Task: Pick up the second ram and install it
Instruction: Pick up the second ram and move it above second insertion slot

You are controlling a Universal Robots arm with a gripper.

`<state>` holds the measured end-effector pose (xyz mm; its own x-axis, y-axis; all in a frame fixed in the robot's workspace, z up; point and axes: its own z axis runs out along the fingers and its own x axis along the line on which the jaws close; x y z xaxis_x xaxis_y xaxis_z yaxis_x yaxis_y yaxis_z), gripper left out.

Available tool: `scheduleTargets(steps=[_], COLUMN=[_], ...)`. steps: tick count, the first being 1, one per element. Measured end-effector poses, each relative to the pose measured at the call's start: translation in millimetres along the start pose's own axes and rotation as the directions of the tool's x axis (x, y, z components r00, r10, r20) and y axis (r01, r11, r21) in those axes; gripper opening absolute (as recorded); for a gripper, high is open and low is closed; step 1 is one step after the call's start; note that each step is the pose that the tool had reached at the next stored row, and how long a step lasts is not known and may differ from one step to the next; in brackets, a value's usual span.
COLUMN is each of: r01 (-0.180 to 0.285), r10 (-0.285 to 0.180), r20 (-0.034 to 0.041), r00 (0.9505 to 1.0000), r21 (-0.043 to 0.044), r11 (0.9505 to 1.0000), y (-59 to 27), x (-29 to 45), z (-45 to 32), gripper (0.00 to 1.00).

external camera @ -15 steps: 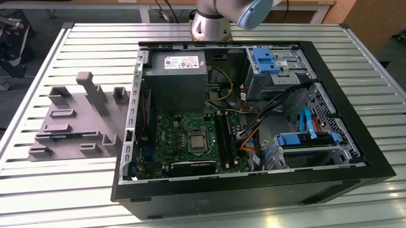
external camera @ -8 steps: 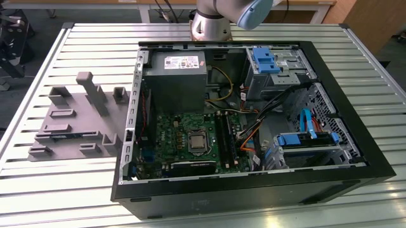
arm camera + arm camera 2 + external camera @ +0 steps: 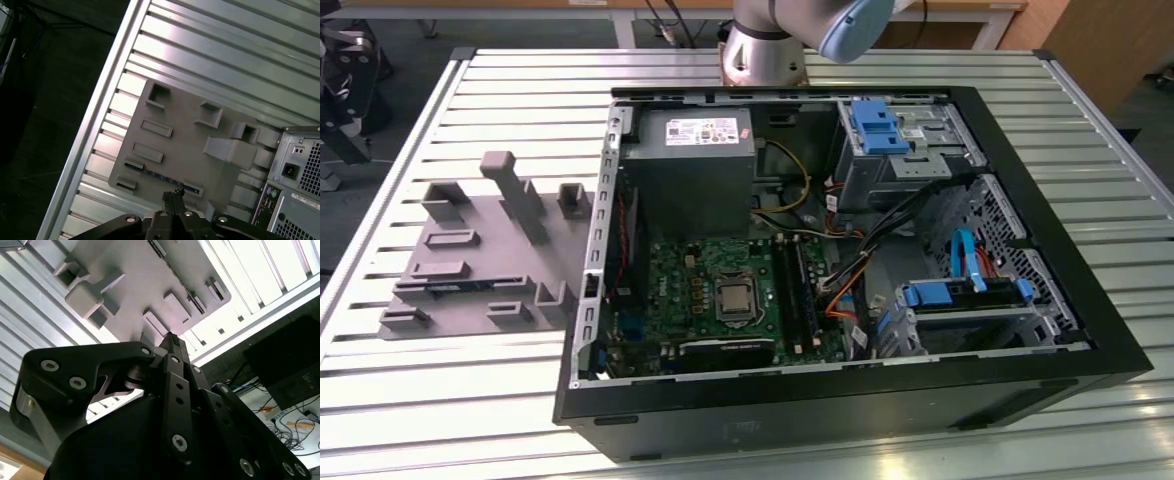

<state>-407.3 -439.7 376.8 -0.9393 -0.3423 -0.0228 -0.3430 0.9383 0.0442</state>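
While the black fingers [image 3: 168, 202] press together empty, one long blue ram stick [image 3: 160, 175] sits in a slot of the single grey holder [image 3: 185, 145] on the slatted metal table [image 3: 215, 50], beside one open black computer case [image 3: 854, 405].

second ram [image 3: 152, 173]: narrow blue stick, standing edgewise in gray fixture [image 3: 190, 145] slot.

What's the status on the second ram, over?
Gripper shut, empty. Second ram in gray holder beside the computer case, not yet picked. Nothing across it.
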Motion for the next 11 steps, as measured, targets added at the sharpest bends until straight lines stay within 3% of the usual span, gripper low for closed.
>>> scheduleTargets(steps=[11], r01=[0.001], r10=[-0.001], r20=[-0.0001], r00=[1.0], r21=[-0.0001], r11=[1.0], y=[0.0], x=[0.0], z=[0.0], gripper=[0.11])
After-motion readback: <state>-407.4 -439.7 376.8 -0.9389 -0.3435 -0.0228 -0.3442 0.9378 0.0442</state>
